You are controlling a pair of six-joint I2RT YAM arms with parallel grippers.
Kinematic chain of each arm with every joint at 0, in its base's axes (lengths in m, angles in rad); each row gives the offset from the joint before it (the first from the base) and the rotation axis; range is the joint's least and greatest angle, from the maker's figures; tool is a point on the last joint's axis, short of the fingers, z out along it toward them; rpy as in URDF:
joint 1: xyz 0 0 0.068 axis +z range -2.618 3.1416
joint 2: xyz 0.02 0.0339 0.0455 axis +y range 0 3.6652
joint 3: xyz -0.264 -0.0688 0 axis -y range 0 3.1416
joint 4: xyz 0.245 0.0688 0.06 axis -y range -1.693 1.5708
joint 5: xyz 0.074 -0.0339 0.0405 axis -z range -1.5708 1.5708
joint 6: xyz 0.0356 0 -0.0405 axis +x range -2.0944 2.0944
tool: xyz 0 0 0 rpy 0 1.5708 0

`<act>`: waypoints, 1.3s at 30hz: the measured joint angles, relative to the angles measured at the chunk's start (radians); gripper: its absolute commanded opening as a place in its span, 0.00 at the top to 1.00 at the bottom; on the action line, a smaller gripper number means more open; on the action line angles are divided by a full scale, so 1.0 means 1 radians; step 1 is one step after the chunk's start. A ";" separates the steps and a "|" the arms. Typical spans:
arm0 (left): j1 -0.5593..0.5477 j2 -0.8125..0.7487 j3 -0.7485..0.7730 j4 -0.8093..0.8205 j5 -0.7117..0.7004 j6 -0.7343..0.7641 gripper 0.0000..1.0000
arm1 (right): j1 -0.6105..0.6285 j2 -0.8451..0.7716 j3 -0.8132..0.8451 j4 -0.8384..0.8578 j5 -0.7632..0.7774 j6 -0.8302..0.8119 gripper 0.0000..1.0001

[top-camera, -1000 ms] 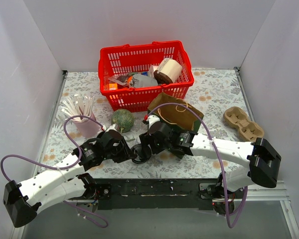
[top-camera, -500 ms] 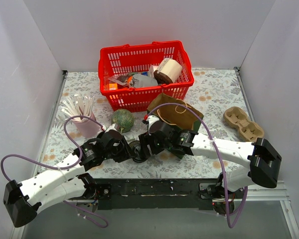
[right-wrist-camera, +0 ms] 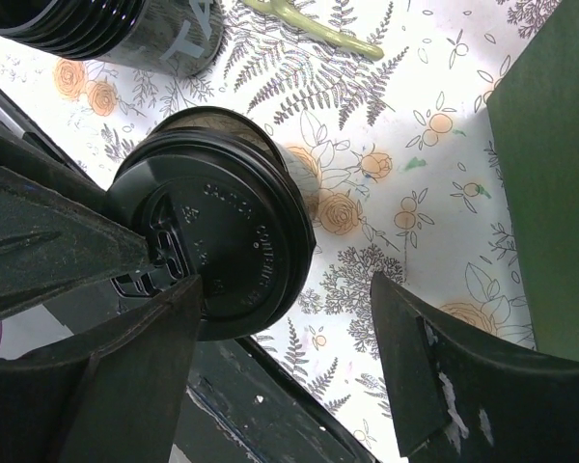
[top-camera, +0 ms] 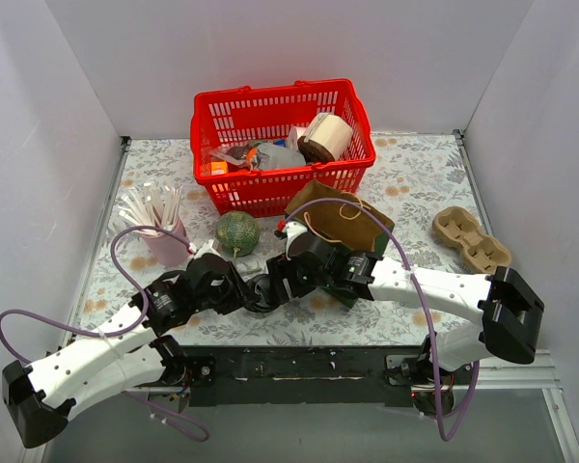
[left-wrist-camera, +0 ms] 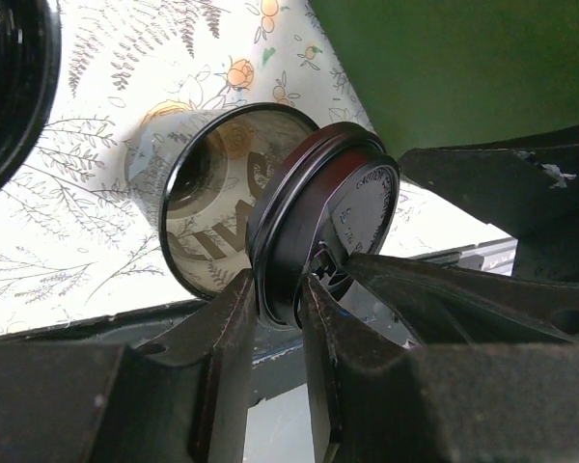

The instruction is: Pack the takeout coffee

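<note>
Ok, top view first: the takeout coffee sits on the desk at 6 o'clock of the frame, boxed in by both arms. Left fingers are at its 9 and right fingers at its 3, so one side can hold while the other works. Red basket is at 12. The paper bag is just behind the right wrist. The cardboard tray is well apart at 3, untouched.

Left wrist: left fingers are closed on the rim of the sip lid, pinching it edge-on at the lid's 6. An edge grip leaves the lid's face free to go over the cup. The lid is cocked against the cup mouth, not flat, and the cup rim shows at its 9. The green side of the paper bag fills 1 o'clock.

Right wrist: right fingers are spread wide, one at 7 and one at 5, the first over the sip lid's face, the other off to its side. Looks like standby to steady the cup or press down. The lid is offset toward 7, with a sliver of cup rim exposed at 12. Left fingers enter at 9, on the lid's edge. A stack of black cups is at 11, near but apart.

Judgement: this is the lidding step, nothing packed yet. Risk: pressing a skewed lid tips the cup.
</note>
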 measured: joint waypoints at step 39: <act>0.000 -0.166 0.020 -0.164 -0.135 -0.119 0.79 | 0.000 0.042 0.035 0.085 -0.003 0.006 0.23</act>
